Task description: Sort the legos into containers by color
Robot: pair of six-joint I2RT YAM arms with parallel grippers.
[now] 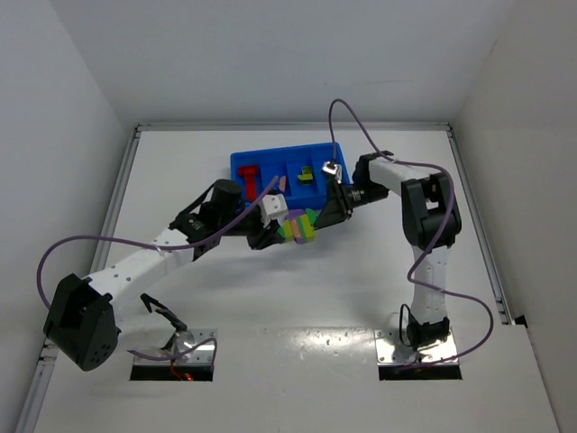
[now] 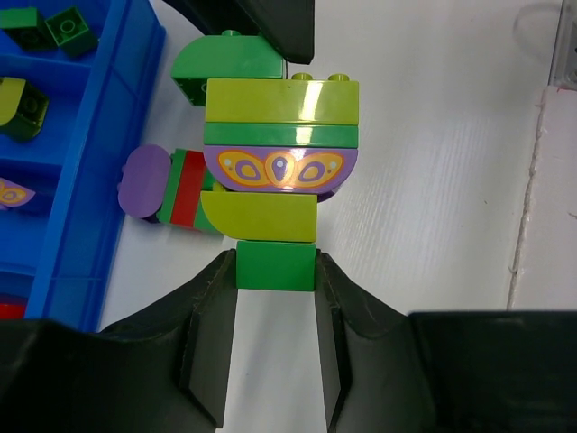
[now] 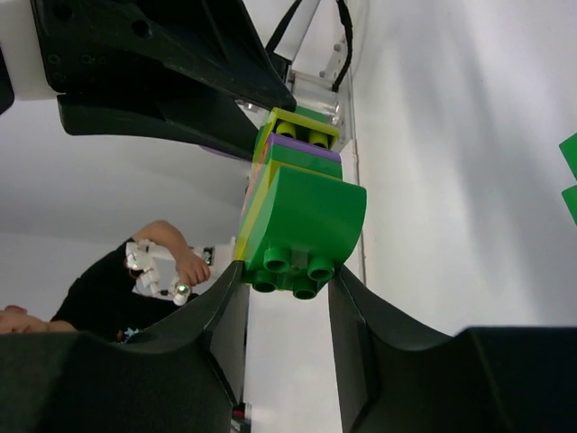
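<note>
The top camera showed the layout. The two arms met just in front of the near wall of the blue tray (image 1: pixel 236 162), with the lego stack (image 1: pixel 299 225) bridging the gap between the left gripper (image 1: pixel 270 232) and the right gripper (image 1: pixel 330 213). A red lego (image 1: pixel 250 174) lay in the tray's left compartment. That view was too small to show the finger contact sharply.

The left wrist camera showed the build brick by brick: green at the near end, then yellow-green, a purple brick printed with a butterfly, a thin green layer and a yellow-green brick. The left fingers (image 2: pixel 212 343) were clamped on the green end brick (image 2: pixel 275 264). A purple, green and red piece (image 2: pixel 167 185) sat against the stack's tray side. Possibly it was joined to the stack, though this angle did not settle it. Dark green bricks (image 2: pixel 54 25) and a yellow-green one (image 2: pixel 22 104) showed inside the tray.

The right wrist camera showed the far end. There the green curved brick (image 3: pixel 306 216) sat between the right fingers (image 3: pixel 225 307), which pressed on both of its sides.

The stack's long axis ran from one gripper to the other, roughly parallel to the tray's near wall. Its studs pointed away from the left gripper and toward the right one.
</note>
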